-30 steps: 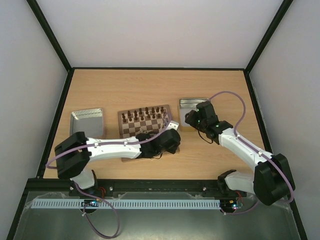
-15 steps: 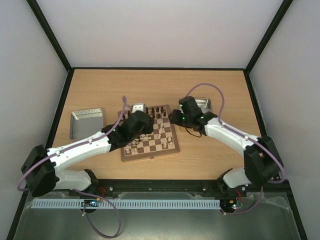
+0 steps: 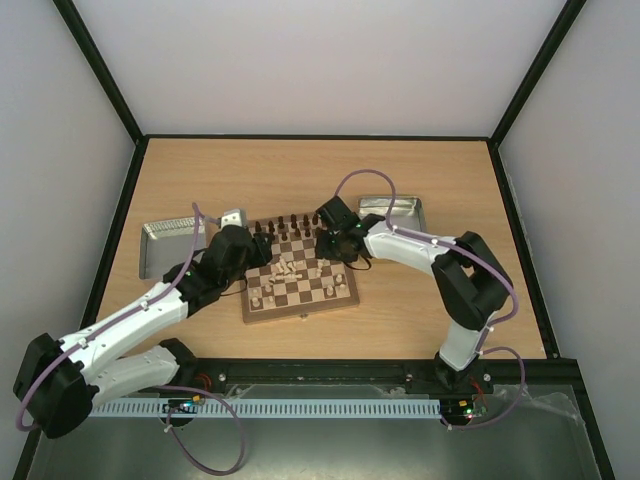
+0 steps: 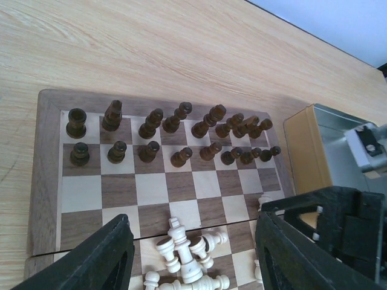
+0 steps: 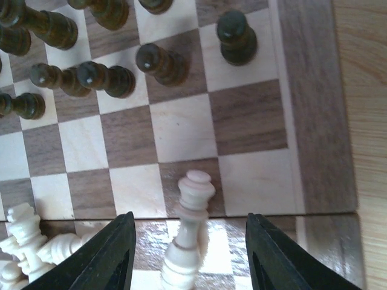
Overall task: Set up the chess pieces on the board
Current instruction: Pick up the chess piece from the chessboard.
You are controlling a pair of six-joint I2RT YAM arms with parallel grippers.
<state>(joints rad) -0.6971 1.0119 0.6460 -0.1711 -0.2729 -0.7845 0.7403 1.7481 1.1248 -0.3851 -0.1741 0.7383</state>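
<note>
The board (image 3: 300, 285) lies mid-table, with dark chessmen (image 4: 175, 124) standing in two rows along its far side. Several pale chess pieces (image 4: 184, 254) lie tumbled in a heap on the board's middle (image 3: 290, 268). My left gripper (image 4: 193, 257) hangs open over that heap, its fingers wide on either side and touching nothing; in the top view the left gripper (image 3: 255, 262) is over the board's left part. My right gripper (image 5: 190, 257) is open above the board's right edge (image 3: 338, 252). One pale piece (image 5: 192, 232) stands blurred between its fingers, apart from both.
A square metal tin (image 3: 172, 245) sits left of the board, under the left arm. A second tin (image 3: 395, 212) stands at the board's far right corner, and its wall (image 4: 308, 151) shows close to my left gripper's right finger. Tall pale walls ring the table.
The left arm swung from the board's near right edge to its left side and its jaws opened. The right arm came from the right tin to the board's right edge.
</note>
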